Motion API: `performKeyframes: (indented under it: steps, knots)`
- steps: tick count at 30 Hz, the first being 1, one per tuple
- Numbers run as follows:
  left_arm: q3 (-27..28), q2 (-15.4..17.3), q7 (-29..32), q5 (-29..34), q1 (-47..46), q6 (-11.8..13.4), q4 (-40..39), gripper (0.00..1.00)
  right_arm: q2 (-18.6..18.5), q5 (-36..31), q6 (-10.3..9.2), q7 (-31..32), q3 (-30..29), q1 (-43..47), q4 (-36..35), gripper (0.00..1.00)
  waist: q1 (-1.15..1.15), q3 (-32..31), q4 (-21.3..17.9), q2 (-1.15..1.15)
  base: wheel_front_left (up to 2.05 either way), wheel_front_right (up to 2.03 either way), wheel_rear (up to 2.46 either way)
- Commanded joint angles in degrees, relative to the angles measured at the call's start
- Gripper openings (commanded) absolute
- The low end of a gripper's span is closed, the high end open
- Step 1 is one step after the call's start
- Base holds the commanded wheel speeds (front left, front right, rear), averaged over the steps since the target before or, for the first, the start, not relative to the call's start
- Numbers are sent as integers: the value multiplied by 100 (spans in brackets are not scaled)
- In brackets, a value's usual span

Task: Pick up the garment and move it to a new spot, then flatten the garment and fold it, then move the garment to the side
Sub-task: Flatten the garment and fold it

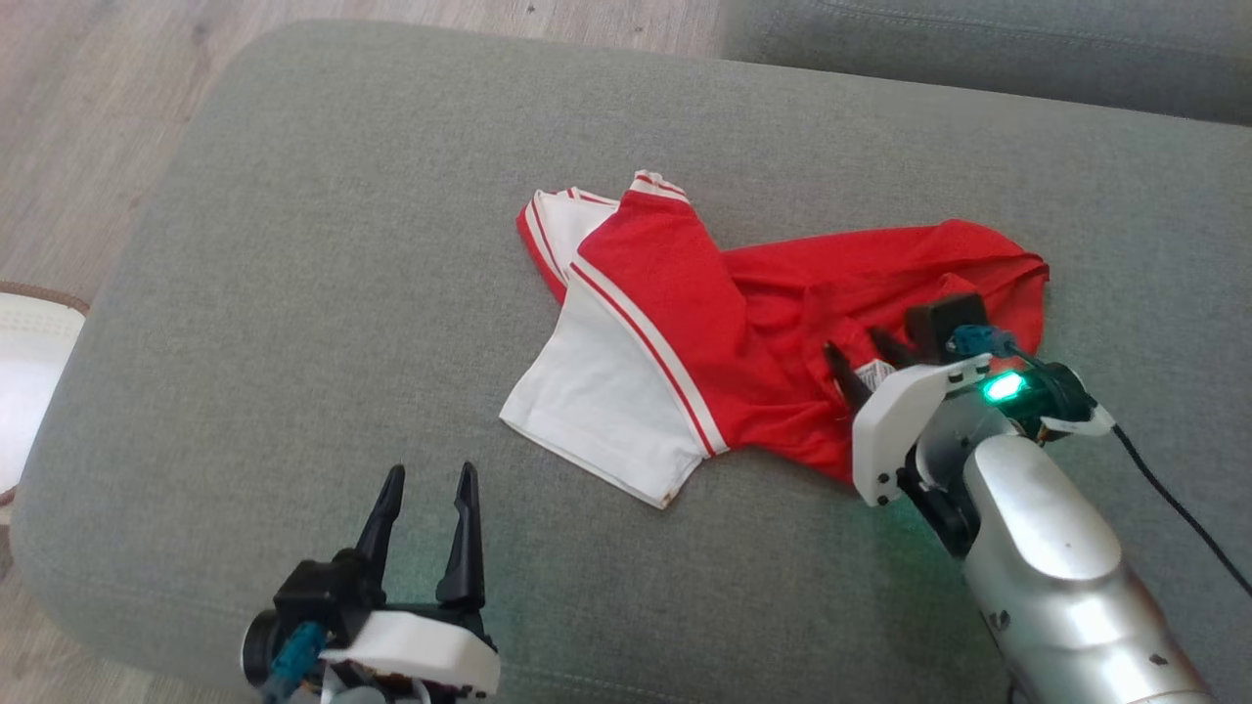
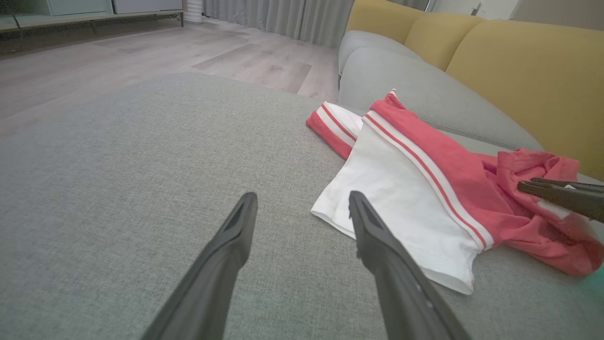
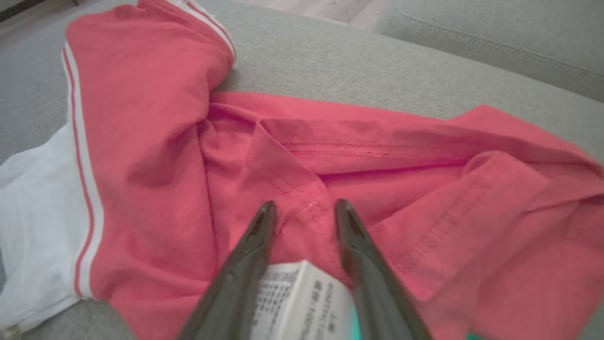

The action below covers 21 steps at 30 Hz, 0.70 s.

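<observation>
**Operator:** Item one, the fingers. What do you have?

**Clerk:** Right gripper [image 3: 306, 205]: your two fingers stand part-way apart, astride a raised fold of the garment [image 1: 685, 323]. A white care label [image 3: 292, 297] lies between them lower down. Whether they press the cloth, I cannot tell. Left gripper [image 1: 430, 474]: fingers spread wide, nothing between them, over bare cushion [image 1: 323, 225] near the garment's white corner.

**Operator:** What can't you make out?

**Clerk:** Label print: blurred, unreadable, cut off by the bottom edge of the right wrist view. Garment's near right edge: covered in the head view by your right wrist and forearm. Collar, sleeves, hem: not separable in the bunching. White rounded object [image 1: 29, 372] at the head view's left edge: cut off, unidentified.

**Operator:** And the garment itself?

**Clerk:** One piece, red with a white panel. Location: on the grey cushion, about mid-depth and right of centre. Left half: fairly flat, the white panel edged by red-and-white stripes, a striped band folded back at the far end. Right half: all red, rumpled, stitched edges doubled over one another.
</observation>
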Motion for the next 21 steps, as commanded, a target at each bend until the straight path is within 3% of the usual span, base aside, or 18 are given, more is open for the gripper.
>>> performKeyframes:
  steps: [1,12,21]
  knots:
    - [181,9,-92,-26,-180,-23,-128,100,-3,49,37,-74,150,-297,-165,1,0,-17,-12,0,0,0,0]
    - [186,66,-103,2,-54,-20,-123,100,-100,274,37,-554,207,-259,-466,0,0,-245,-334,0,0,0,0]
    - [160,154,-48,-11,103,43,-228,100,-416,292,37,-685,-649,532,-1382,0,0,-428,-781,0,0,0,0]
